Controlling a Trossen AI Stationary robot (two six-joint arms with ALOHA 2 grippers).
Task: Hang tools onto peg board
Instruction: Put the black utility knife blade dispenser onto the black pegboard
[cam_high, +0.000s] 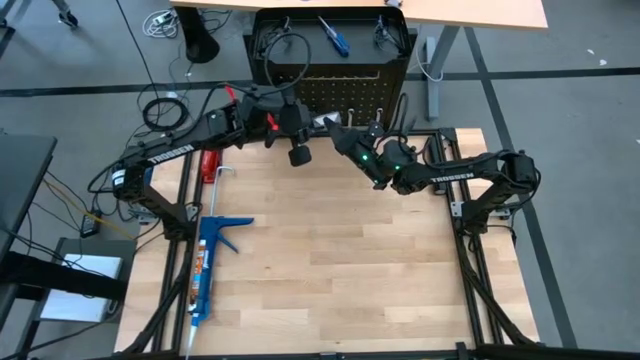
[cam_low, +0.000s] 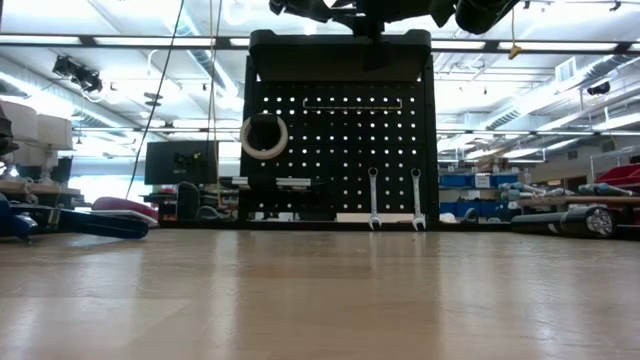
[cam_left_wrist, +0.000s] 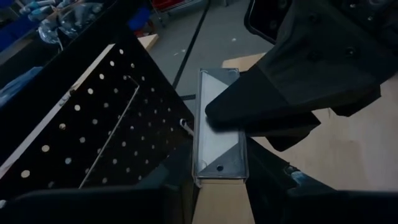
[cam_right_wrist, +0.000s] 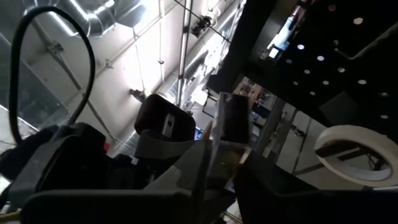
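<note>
Both grippers met high before peg board (cam_low: 340, 130). Left gripper (cam_left_wrist: 217, 186) clamped clear packet (cam_left_wrist: 219, 124); right gripper (cam_high: 335, 130) closing on same packet. Risk: mistimed handover, packet dropped behind board.

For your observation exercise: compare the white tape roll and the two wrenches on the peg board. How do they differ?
The white tape roll is a ring; the two wrenches are long, thin silver bars. The roll hangs high on the left; the wrenches hang low on the right, ends near the table. Both are on the peg board.
</note>
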